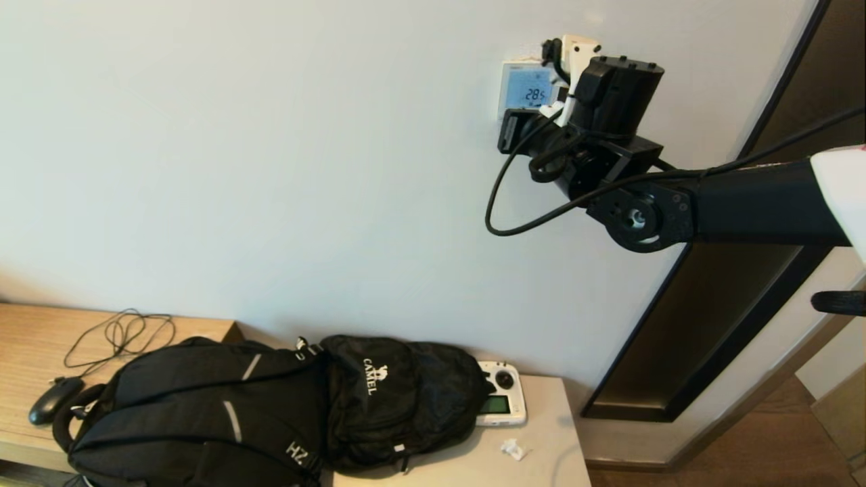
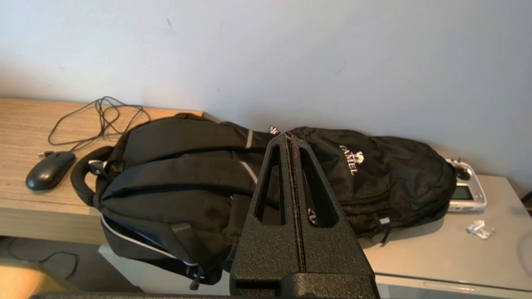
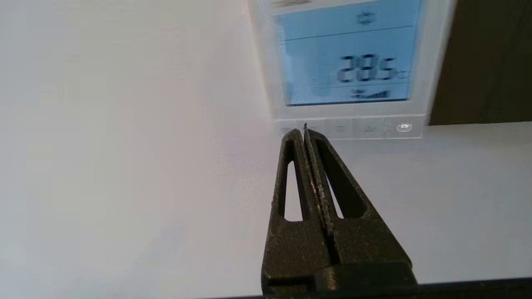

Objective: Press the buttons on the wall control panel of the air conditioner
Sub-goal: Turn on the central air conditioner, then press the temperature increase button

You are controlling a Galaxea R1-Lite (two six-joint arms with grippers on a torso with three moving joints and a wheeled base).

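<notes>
Closest to the lens in the right wrist view is the right pincer, its two black fingers pressed flat together into a single wedge, holding nothing. Its tip sits at the lower edge of the wall control panel, right at the end of the row of buttons furthest from the round-marked one, and it appears to be touching or just short of that end button; contact cannot be confirmed.

To do this press well, I judge the closed tip should drive straight into the wall along the fingers' own axis, with a short, light push. The buttons are tiny and packed side by side, so any sideways drift risks catching a neighbour or sliding off the panel's edge onto bare wall. Keeping the fingers shut matters, since a split tip could straddle two buttons.

Relative to the right pincer, the remaining buttons run away to one side of the tip, towards the dark door frame, while the blue screen reading 28.5 lies just beyond the tip, above the button strip. In the head view the right arm reaches up to the panel on the wall.

Parked low, the left pincer is also closed and empty, held back in front of a black backpack on the tabletop, well apart from the panel.
</notes>
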